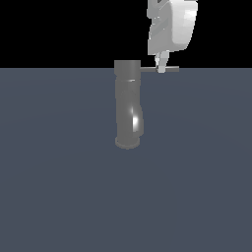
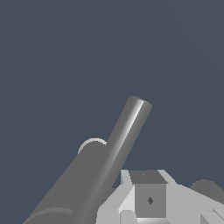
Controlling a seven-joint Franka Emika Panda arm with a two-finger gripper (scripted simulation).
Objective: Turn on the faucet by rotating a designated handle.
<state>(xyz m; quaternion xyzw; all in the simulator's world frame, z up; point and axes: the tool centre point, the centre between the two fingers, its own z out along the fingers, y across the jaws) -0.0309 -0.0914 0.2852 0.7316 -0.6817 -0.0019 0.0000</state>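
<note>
The faucet [image 1: 128,104] is seen standing upright on the dark grey-blue floor [image 1: 59,187], roughly at the centre of the exterior view, its round base planted and a bright glint caught on the bulge low down. From its top, the handle [image 1: 158,70] is held out level toward the exterior view's right, a thin round bar. Right at that bar the white gripper [image 1: 161,67] is found, dropped in from above, its fingertips meeting the handle about midway along its length. Whether the bar is actually pinched or merely touched cannot be told; the fingers are seen as one narrow pale shape, and the gap between them is not resolved.

In the wrist view, the handle [image 2: 127,135] is shown as a long bar with a bright streak, with the faucet [image 2: 74,183] beside it, and a pale blocky part of the gripper [image 2: 148,199] is seen close up against them.
</note>
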